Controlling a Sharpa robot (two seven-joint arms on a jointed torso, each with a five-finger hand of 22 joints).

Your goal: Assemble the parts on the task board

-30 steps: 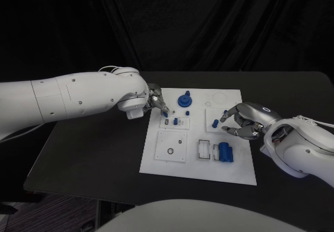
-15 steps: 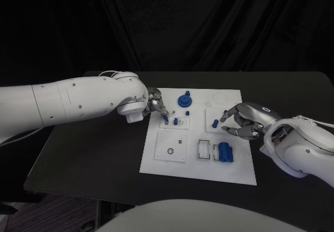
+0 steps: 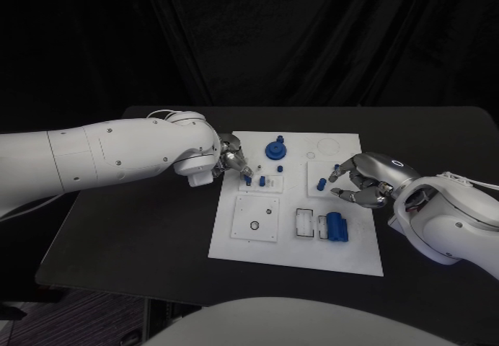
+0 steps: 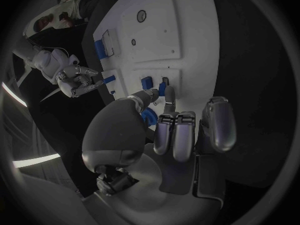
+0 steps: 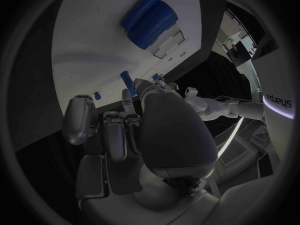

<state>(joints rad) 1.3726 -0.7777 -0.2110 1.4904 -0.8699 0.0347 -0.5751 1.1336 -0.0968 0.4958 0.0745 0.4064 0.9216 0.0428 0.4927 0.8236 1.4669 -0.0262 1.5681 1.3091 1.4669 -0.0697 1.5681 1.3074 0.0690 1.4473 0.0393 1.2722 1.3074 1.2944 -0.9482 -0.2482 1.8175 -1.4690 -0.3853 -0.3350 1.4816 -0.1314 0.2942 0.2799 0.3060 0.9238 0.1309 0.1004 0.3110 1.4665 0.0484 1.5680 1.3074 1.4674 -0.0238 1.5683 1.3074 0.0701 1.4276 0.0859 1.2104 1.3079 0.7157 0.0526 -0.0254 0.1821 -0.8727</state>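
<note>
The black table (image 3: 146, 238) carries the white rectangular task board (image 3: 301, 249) at its middle. The left hand (image 3: 231, 156) hangs over the board's upper left, pinching a small blue part (image 3: 247, 174) between fingertips. The right hand (image 3: 364, 180) hovers over the board's right edge, fingers curled; whether it holds anything is unclear. A round blue knob (image 3: 275, 150) stands near the top; a blue cylindrical block (image 3: 334, 226) lies lower right.
</note>
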